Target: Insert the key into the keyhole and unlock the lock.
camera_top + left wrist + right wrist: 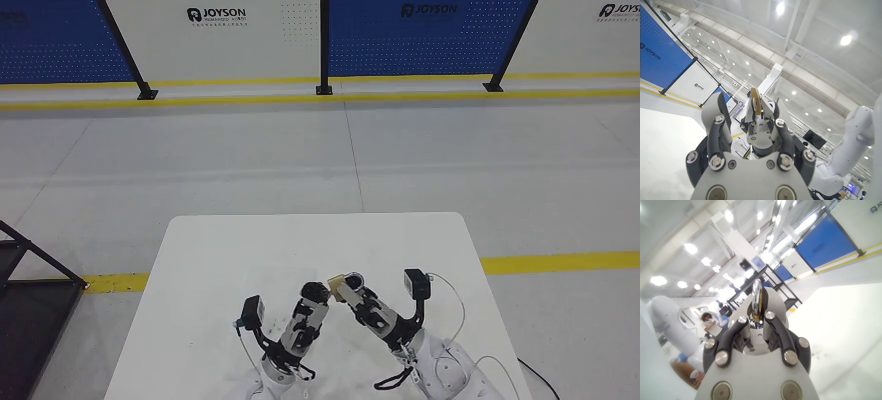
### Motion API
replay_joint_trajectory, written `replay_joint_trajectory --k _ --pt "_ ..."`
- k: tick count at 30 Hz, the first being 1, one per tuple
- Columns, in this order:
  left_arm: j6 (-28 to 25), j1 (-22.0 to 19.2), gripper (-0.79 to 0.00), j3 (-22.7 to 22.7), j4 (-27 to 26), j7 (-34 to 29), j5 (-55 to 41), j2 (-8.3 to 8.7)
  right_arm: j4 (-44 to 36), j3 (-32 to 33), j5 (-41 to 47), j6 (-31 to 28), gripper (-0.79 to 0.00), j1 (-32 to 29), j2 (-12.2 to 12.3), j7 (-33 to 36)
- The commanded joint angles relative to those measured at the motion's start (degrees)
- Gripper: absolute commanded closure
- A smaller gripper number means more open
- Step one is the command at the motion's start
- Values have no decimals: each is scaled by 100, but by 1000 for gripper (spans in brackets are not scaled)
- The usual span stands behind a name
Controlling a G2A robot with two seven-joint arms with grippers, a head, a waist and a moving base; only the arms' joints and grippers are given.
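A brass padlock (pixel 340 286) with a chrome shackle (pixel 756 294) is held up over the near part of the white table (pixel 300 250). My right gripper (pixel 757 298) is shut on the padlock's brass body (pixel 755 316). My left gripper (pixel 750 98) stands open just opposite it, its ribbed pads (pixel 723 108) spread wide on either side of the padlock (pixel 755 102) without touching it. A small silvery piece (pixel 754 103) sits on the brass face turned toward the left gripper; I cannot tell whether it is the key. In the top view the two grippers meet tip to tip, left (pixel 318 294) and right (pixel 350 292).
Both forearms rise from the table's near edge (pixel 300 385). A black frame (pixel 30 265) stands off the table's left side. Blue and white barrier panels (pixel 420 35) line the far floor.
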Motion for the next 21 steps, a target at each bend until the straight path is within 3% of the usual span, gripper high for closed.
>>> replay_joint_trajectory --k 1,2,4,21 --pt "-101 14 -511 -26 27 -31 -35 13 1 23 10 -18 0 0 8 20" --pt "-184 17 -406 -42 43 -72 -86 22 6 40 8 -25 0 5 13 36" --pt "-355 18 -363 -88 70 -196 -200 47 20 67 13 -37 0 16 26 106" --pt "-358 10 -314 -44 -141 -1289 -1062 350 -9 79 129 42 0 90 105 608"
